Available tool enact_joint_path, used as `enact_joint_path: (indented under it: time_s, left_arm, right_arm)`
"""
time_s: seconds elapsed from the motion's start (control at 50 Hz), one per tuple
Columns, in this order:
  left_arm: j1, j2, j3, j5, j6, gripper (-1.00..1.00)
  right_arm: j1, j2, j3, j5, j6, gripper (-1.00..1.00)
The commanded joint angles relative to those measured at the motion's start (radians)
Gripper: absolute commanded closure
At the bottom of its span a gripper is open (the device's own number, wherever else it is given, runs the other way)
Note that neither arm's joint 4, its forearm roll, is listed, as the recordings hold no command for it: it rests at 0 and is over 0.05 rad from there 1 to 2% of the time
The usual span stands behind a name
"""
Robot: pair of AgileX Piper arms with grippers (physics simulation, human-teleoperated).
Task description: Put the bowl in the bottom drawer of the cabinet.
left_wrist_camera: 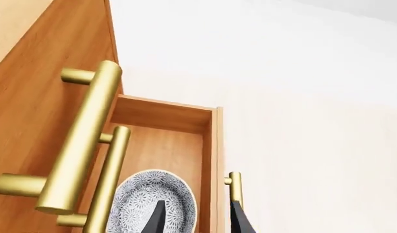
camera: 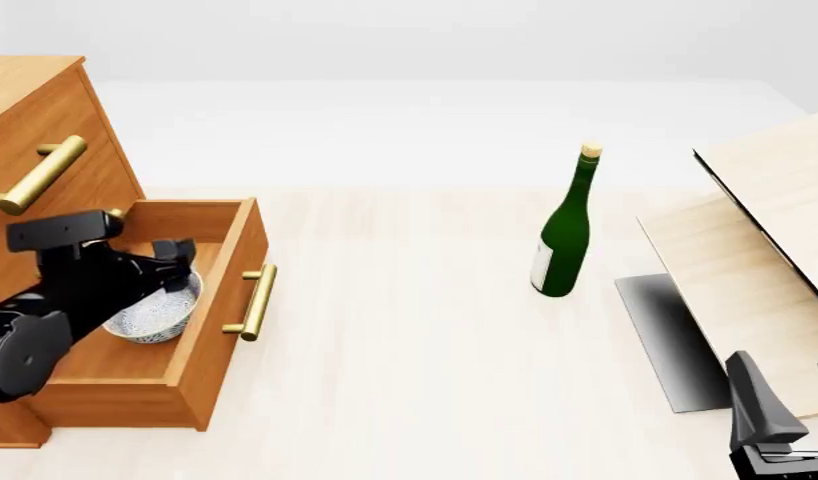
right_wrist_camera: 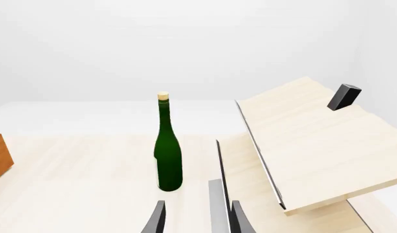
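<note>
Right gripper (camera: pixel 783 425): low at the near right edge of the front view, fingers parted, nothing between them
Left gripper (camera: pixel 182 262): inside the open bottom drawer (camera: pixel 222 300), over the bowl (camera: pixel 156 315); fingers apart, one either side of the drawer's front wall in the wrist view
Bowl: sits in the drawer, upright
Cabinet (camera: pixel 42 110): far left, upper drawers shut
Bottle (camera: pixel 565 228): upright mid-table, well apart from the drawer
Boards (camera: pixel 763 230): right of the bottle

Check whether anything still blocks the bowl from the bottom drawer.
Nothing visible does: the bowl already sits inside the open bottom drawer, with the left gripper right over it.
</note>
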Motion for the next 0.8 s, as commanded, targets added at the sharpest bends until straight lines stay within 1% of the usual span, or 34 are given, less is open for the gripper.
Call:
enact_joint_path:
  time_s: [0.02, 0.04, 0.08, 0.18, 0.24, 0.28, 0.3, 0.32, 0.36, 0.4, 0.44, 0.48, 0.56, 0.66, 0.7, 0.8]
  left_arm:
    - [-0.033, -0.072, 0.003, -0.005, -0.032, -1.00]
    - [-0.031, -0.087, 0.000, 0.001, -0.038, -1.00]
    - [-0.033, -0.084, 0.015, -0.030, -0.036, -1.00]
    - [-0.038, -0.111, 0.013, -0.021, -0.034, -1.00]
    - [-0.034, -0.149, 0.005, -0.003, -0.010, -1.00]
    - [-0.033, -0.146, 0.003, 0.003, -0.016, -1.00]
    - [-0.039, -0.180, -0.025, 0.052, -0.005, -1.00]
    - [-0.041, -0.171, -0.010, 0.029, -0.009, -1.00]
    - [-0.049, -0.207, 0.014, 0.031, -0.006, -1.00]
    - [-0.053, -0.209, -0.017, 0.063, -0.011, -1.00]
    - [-0.063, -0.204, 0.026, 0.010, -0.006, -1.00]
    - [-0.070, -0.210, 0.033, -0.007, -0.015, -1.00]
    - [-0.087, -0.226, 0.031, -0.013, 0.006, -1.00]
    - [-0.090, -0.234, 0.045, -0.022, 0.006, -1.00]
    - [-0.093, -0.238, 0.056, -0.031, -0.008, -1.00]
    - [-0.097, -0.277, 0.077, -0.035, -0.010, -1.00]
  right_arm:
    - [0.000, 0.000, 0.000, 0.000, 0.000, -1.00]
    - [0.000, 0.000, 0.000, 0.000, 0.000, -1.00]
    - [0.000, 0.000, 0.000, 0.000, 0.000, -1.00]
    - [0.000, 0.000, 0.000, 0.000, 0.000, -1.00]
    - [0.000, 0.000, 0.000, 0.000, 0.000, -1.00]
    - [0.000, 0.000, 0.000, 0.000, 0.000, -1.00]
    - [0.000, 0.000, 0.000, 0.000, 0.000, -1.00]
    - [0.000, 0.000, 0.000, 0.000, 0.000, -1.00]
    - [0.000, 0.000, 0.000, 0.000, 0.000, -1.00]
    - [0.000, 0.000, 0.000, 0.000, 0.000, -1.00]
    - [0.000, 0.000, 0.000, 0.000, 0.000, -1.00]
    - [0.000, 0.000, 0.000, 0.000, 0.000, -1.00]
    - [0.000, 0.000, 0.000, 0.000, 0.000, -1.00]
    - [0.000, 0.000, 0.000, 0.000, 0.000, -1.00]
    - [0.000, 0.000, 0.000, 0.000, 0.000, -1.00]
    - [0.000, 0.001, 0.000, 0.000, 0.000, -1.00]
